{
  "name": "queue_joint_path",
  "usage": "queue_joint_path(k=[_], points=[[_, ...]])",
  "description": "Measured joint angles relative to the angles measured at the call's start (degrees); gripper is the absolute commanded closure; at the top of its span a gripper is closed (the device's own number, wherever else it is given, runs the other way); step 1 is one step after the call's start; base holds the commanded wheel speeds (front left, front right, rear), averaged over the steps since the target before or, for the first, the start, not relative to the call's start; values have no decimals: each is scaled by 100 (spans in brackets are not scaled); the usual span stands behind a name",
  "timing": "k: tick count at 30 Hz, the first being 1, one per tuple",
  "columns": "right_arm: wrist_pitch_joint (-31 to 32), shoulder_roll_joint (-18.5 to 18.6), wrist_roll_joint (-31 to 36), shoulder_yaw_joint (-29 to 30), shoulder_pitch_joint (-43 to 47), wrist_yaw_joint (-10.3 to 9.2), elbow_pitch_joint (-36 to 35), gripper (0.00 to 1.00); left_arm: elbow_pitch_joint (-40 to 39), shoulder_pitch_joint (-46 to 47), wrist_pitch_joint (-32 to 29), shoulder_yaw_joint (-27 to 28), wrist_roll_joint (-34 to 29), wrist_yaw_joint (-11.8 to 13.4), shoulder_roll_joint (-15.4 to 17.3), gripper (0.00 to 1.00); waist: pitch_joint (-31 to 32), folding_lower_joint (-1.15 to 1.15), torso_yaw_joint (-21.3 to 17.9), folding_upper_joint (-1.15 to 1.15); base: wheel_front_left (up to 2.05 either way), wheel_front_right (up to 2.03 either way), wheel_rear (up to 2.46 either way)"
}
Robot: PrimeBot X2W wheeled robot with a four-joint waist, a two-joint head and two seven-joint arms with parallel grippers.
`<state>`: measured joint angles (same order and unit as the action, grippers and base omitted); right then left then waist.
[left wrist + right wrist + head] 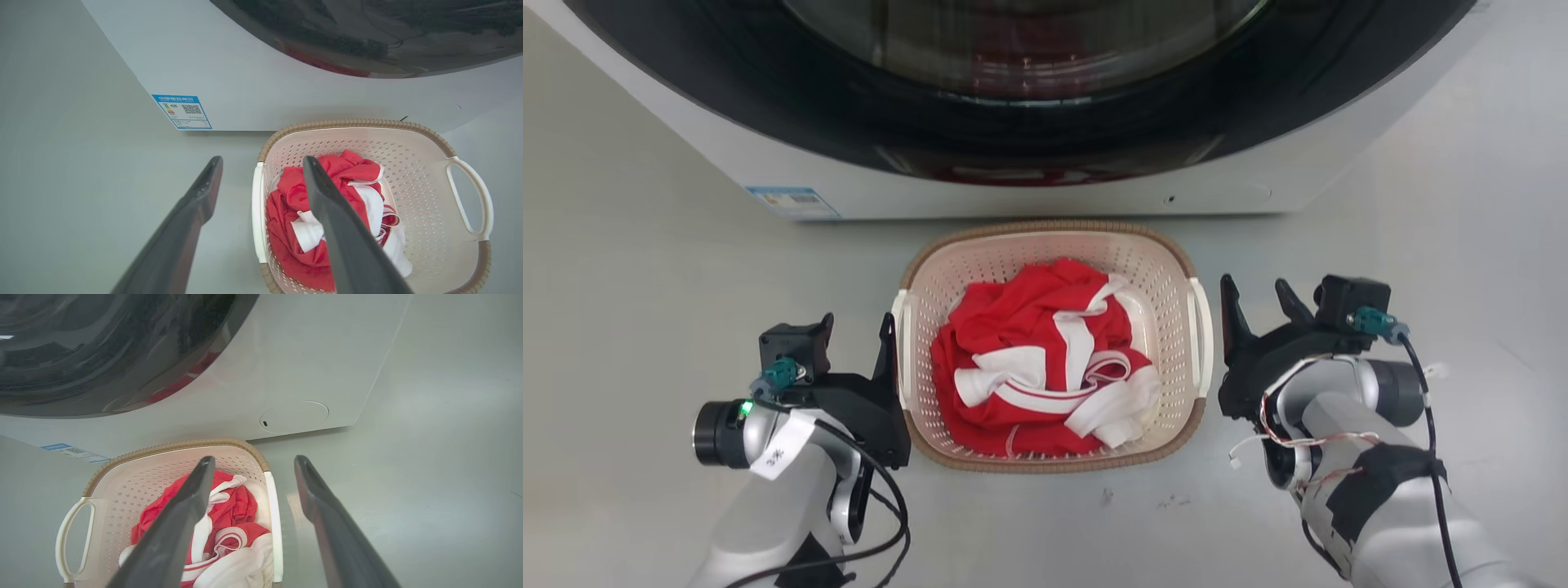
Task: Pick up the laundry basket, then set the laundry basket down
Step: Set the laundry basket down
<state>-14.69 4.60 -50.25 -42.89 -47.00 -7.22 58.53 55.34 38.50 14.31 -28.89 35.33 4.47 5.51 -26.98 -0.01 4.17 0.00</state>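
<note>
The laundry basket (1045, 229) stands on the grey floor just in front of the washing machine, cream and perforated with a brown rim, and holds a red and white garment (1029, 359). My left gripper (858, 327) is open beside its white left handle (900, 343). In the left wrist view the left gripper (262, 163) straddles that handle (257, 212) of the basket (351, 122). My right gripper (1256, 294) is open by the right handle (1201, 335). In the right wrist view it (254, 461) straddles that handle (274, 522) of the basket (175, 445).
The white washing machine (1013, 196) with its dark round door (1029, 122) stands close behind the basket, a blue label (792, 202) on its lower left. Bare grey floor (621, 286) lies on both sides and in front of the basket.
</note>
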Motion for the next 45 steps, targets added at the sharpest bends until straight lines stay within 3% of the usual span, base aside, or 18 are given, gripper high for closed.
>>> queue_joint_path(k=[15,30,45], points=[[0,43,583,482,1253,0,-1013,0,-1131,-1319,0,305,-376,58,77,0,1288,0,-33,0,0,0,0],[1,103,1306,903,3132,-8,-2342,0,-2492,-3009,0,577,-786,159,221,0,2509,0,-44,-1,0,0,0],[0,85,2106,1731,4118,-9,-3429,0,-3524,-3854,0,825,-1132,211,277,0,2825,1,-111,0,0,0,0]])
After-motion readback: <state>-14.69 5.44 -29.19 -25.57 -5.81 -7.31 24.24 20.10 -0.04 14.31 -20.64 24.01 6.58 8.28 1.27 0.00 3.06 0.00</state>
